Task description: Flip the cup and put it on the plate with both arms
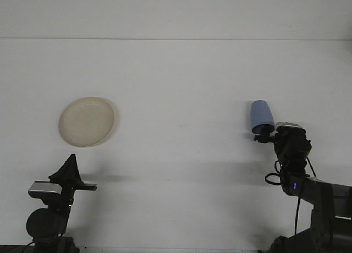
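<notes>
Early stage: right tool (264,134) at cup (261,116) rim, grip state unclear; left tool (70,166) parked, state unclear; plate (87,121) bare.

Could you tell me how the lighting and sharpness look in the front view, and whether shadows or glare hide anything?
Front view: even, soft light, no glare on the white table; the blue cup and the beige plate are reasonably sharp with faint shadows; the dark right hand and left hand read mostly as silhouettes, so their finger detail is lost.
</notes>
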Available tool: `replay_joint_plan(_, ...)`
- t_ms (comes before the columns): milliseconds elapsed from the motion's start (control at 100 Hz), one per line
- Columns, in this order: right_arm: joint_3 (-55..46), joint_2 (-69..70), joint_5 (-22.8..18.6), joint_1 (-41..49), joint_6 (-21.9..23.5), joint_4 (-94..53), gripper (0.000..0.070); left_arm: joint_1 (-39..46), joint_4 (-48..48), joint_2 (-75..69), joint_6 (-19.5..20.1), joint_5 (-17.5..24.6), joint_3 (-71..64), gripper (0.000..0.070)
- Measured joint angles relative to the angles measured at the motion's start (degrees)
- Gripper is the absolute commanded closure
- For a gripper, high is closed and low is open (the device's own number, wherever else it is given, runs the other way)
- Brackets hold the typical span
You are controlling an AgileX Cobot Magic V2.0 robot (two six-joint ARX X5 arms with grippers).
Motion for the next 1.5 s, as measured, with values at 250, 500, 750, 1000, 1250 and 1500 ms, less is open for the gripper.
replay_joint_plan(250,3.5,4.2,-1.6,0.0,-0.6,0.4,0.0500,0.0,0.0,0.0,0.0,0.0,0.0,0.0688)
replay_joint_plan(500,3.5,4.2,-3.8,-0.1,-1.1,1.0,0.0700,0.0,0.0,0.0,0.0,0.0,0.0,0.0688)
replay_joint_plan(750,3.5,-3.9,-3.2,1.6,-1.0,-6.8,0.0700,0.0,0.0,0.0,0.0,0.0,0.0,0.0688)
replay_joint_plan(1000,3.5,-25.8,-0.8,5.8,-0.2,-24.5,0.0700,0.0,0.0,0.0,0.0,0.0,0.0,0.0688)
replay_joint_plan(1250,10.7,-45.5,0.5,13.6,1.4,-57.5,0.0700,0.0,0.0,0.0,0.0,0.0,0.0,0.0688)
replay_joint_plan(1500,27.4,-46.0,3.6,24.4,6.8,-91.4,0.0700,0.0,0.0,0.0,0.0,0.0,0.0,0.0688)
